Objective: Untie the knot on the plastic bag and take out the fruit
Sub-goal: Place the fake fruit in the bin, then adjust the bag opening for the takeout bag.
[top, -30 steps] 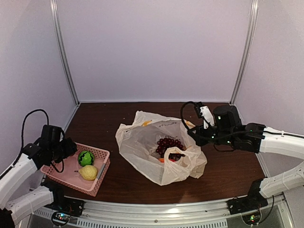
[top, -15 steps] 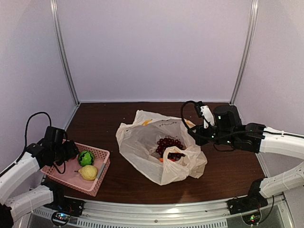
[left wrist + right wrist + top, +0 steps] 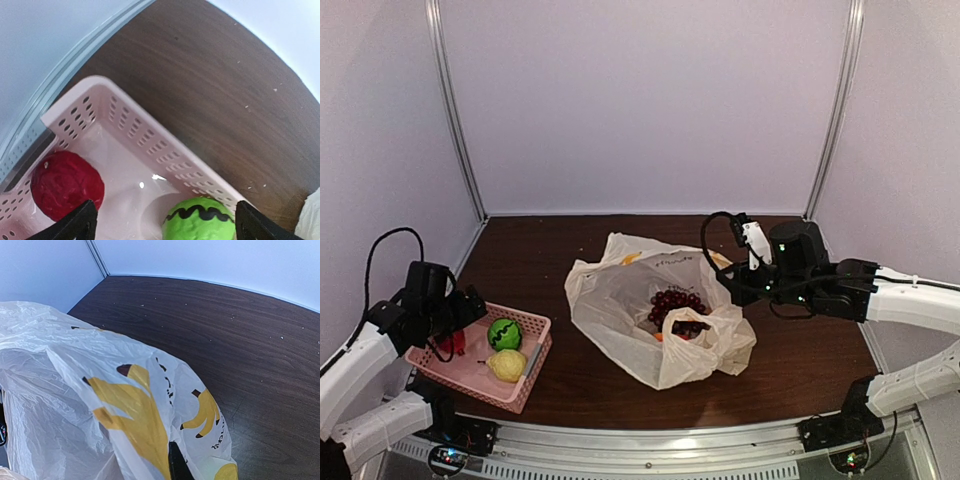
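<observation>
The plastic bag (image 3: 620, 300) lies open mid-table, with no knot in view; its handle loops hang loose. A dark purple grape bunch (image 3: 676, 303) and a small red piece show inside it. My right gripper (image 3: 728, 281) is at the bag's upper right rim, shut on the plastic. In the right wrist view the bag (image 3: 100, 390) drapes over the gripper (image 3: 176, 465). My left gripper (image 3: 460, 318) hangs open over the pink basket (image 3: 525, 390). Below its open jaws (image 3: 167, 225) lie a red apple (image 3: 65, 184) and the green striped ball (image 3: 200, 221).
The basket (image 3: 165, 150) stands at the near left and also holds a yellow pear (image 3: 506, 364) beside the green ball (image 3: 503, 333) and the apple (image 3: 453, 343). Side walls and corner posts ring the brown table (image 3: 800, 360).
A red apple now lies in the basket's left end, where none showed before. My left gripper has opened wider above it. The green ball has shifted a little. The right arm has held still.
</observation>
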Controlling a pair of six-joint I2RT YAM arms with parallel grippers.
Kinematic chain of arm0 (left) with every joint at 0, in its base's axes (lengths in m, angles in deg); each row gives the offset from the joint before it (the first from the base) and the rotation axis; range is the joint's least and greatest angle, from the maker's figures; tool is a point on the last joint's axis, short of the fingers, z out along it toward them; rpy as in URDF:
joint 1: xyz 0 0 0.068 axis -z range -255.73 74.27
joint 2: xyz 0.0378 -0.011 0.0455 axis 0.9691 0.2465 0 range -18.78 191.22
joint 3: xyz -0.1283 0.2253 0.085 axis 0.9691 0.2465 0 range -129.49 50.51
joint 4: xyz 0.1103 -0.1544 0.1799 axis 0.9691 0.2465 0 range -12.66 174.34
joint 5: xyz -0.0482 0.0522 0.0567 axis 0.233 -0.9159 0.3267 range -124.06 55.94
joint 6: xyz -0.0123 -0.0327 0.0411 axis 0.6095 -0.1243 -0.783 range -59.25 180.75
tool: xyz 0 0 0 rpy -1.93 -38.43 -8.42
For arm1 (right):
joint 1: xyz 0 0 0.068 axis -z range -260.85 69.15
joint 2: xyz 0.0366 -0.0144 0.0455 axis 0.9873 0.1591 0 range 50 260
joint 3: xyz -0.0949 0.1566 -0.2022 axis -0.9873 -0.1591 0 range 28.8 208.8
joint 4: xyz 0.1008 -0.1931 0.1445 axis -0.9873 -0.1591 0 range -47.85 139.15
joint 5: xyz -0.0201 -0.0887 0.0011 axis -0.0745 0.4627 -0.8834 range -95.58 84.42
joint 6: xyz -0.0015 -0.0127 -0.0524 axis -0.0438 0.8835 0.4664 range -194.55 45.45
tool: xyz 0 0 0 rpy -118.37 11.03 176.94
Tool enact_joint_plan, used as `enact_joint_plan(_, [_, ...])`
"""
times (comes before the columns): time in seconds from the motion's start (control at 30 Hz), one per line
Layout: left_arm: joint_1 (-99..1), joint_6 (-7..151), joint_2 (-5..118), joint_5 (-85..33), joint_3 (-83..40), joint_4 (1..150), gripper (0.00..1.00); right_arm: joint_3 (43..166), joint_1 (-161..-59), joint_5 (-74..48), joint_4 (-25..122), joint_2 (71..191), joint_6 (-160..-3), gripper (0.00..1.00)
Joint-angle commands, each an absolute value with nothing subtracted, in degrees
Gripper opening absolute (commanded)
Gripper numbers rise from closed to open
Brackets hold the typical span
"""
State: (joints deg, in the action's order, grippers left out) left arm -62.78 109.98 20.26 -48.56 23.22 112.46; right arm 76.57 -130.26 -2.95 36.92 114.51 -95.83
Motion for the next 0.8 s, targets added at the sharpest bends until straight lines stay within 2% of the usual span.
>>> enact_joint_plan(0.0, [-63.16,102.52,18.12,-45.84,16.17,111.13,0.98,77.05,-130.24,-1.06,36.53,113.99,-96.35,0.05])
enact_joint_plan(0.1, [-63.12,94.33,18.14,-36.65,12.63,106.39,0.97,77.22,-130.24,-0.38,36.21,113.90,-96.37,0.02])
enact_joint_plan(0.23, [-62.76,87.10,22.57,-15.42,8.26,101.10,0.94,77.51,-130.15,0.76,35.54,113.72,-96.60,0.00])
enact_joint_plan(0.33, [-58.32,85.69,25.99,-5.81,5.69,97.82,0.94,77.81,-130.15,1.33,35.28,113.55,-96.94,0.00])
enact_joint_plan(0.57, [-39.68,83.58,34.95,-4.60,-2.35,89.49,0.98,79.06,-130.07,1.91,34.16,114.09,-96.74,0.00])
enact_joint_plan(0.77, [-33.29,82.05,44.32,-5.64,-8.12,87.05,0.98,80.45,-130.07,1.57,33.68,115.07,-96.11,0.00])
